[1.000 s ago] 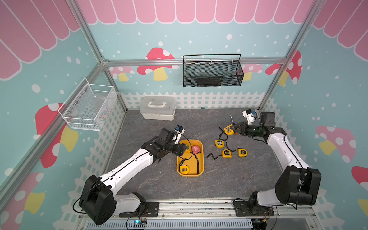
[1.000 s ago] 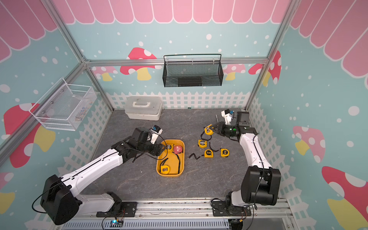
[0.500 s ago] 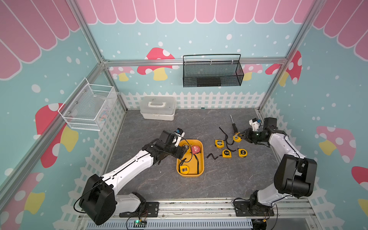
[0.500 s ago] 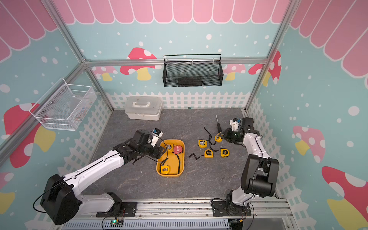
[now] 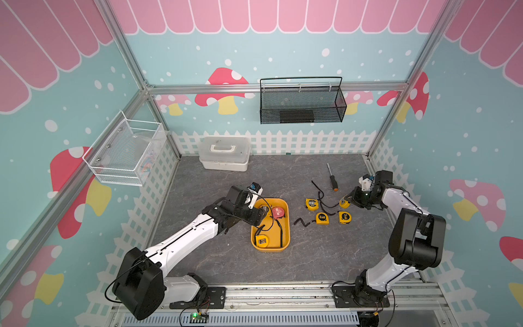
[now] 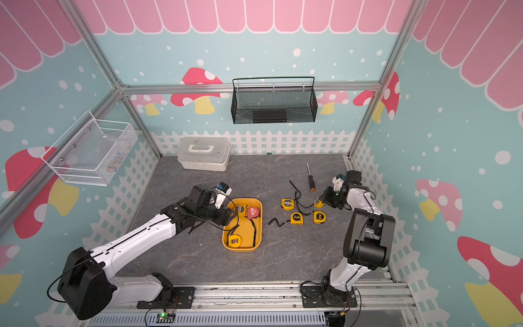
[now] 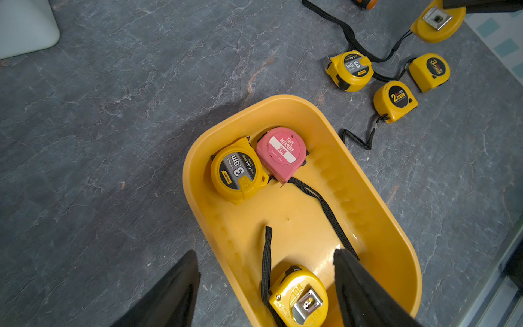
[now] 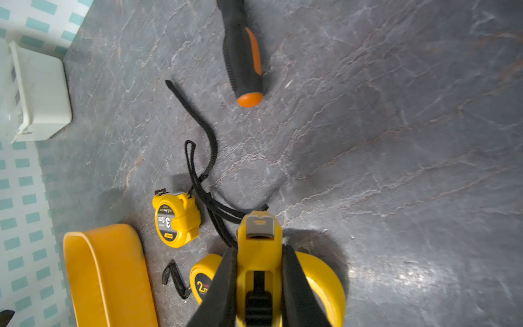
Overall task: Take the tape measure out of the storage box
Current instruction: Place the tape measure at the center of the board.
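The left gripper [image 7: 265, 252] has crept a bit over the storage box [image 5: 271, 249] near the desk's middle. Its jaws are open and empty above three tape measures [image 7: 237, 172] inside. The right gripper [image 8: 259, 254] has pulled back toward the desk's right edge, squeezing a yellow tape measure [image 8: 256, 243], so that one is out.

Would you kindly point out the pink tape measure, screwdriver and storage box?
pink tape measure [image 7: 283, 150]: left wrist view, label.
screwdriver [image 8: 239, 56]: right wrist view, handle.
storage box [image 5: 270, 249]: in a top view, near rim.

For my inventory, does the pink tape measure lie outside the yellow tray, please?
No, the pink tape measure sits inside the storage box beside a yellow tape measure.
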